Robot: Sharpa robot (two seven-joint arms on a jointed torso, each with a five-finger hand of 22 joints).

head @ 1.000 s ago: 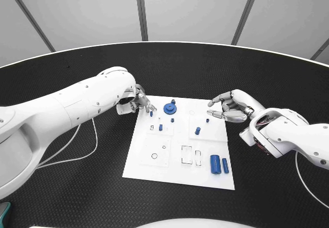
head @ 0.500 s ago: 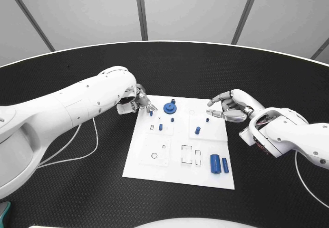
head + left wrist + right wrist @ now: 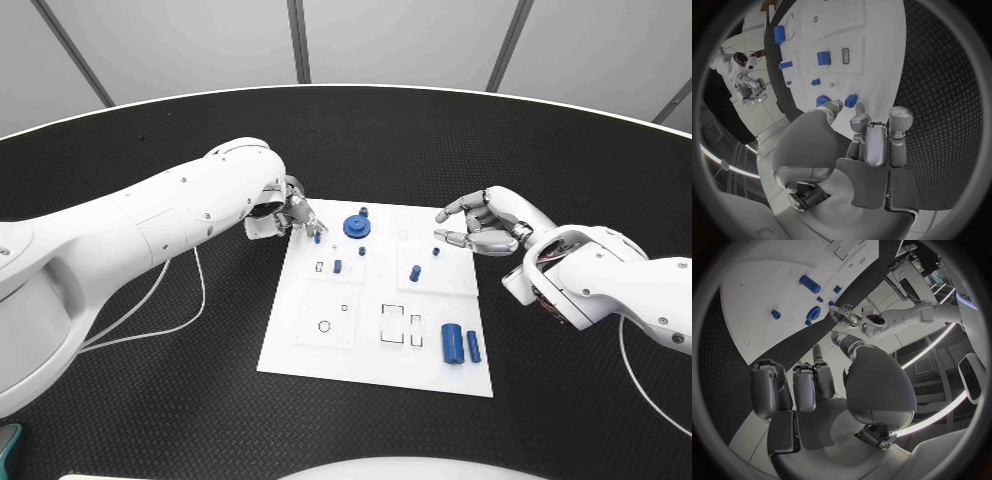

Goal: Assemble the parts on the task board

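table: black textured top (image 3: pixel 173 400), task board (image 3: pixel 361 345) white, lying flat mid-table
cable: white cable (image 3: pixel 159 315) looped on the table left of the board, under the left arm
obstruction: left arm covers the table left of the board; left hand overhangs the board's far-left corner; right hand overhangs the far-right corner
left hand: left hand (image 3: pixel 290 217) at the board's far-left corner, fingers (image 3: pixel 899 119) curled loosely, tips down at the board; whether it grips anything, cannot tell
left hand vs parts: small blue peg (image 3: pixel 317 238) right at the fingertips, contact unclear; in the left wrist view two blue parts sit just past the tips
right hand: right hand (image 3: pixel 483 226) at the far-right edge, fingers (image 3: pixel 804 385) half curled and apart, nothing seen in them
right hand vs parts: blue peg (image 3: pixel 437 252) near its fingertips, apart from them
round part: blue round part (image 3: pixel 358 228) at the far edge, between the two hands, nearer the left
middle parts: short blue peg (image 3: pixel 338 267) left of centre; blue piece (image 3: pixel 415 272) right of centre
near parts: two blue cylinders (image 3: pixel 462 345) side by side, lying near the near-right corner, well apart from both hands
board slots: outlined cut-outs (image 3: pixel 401 328) near centre
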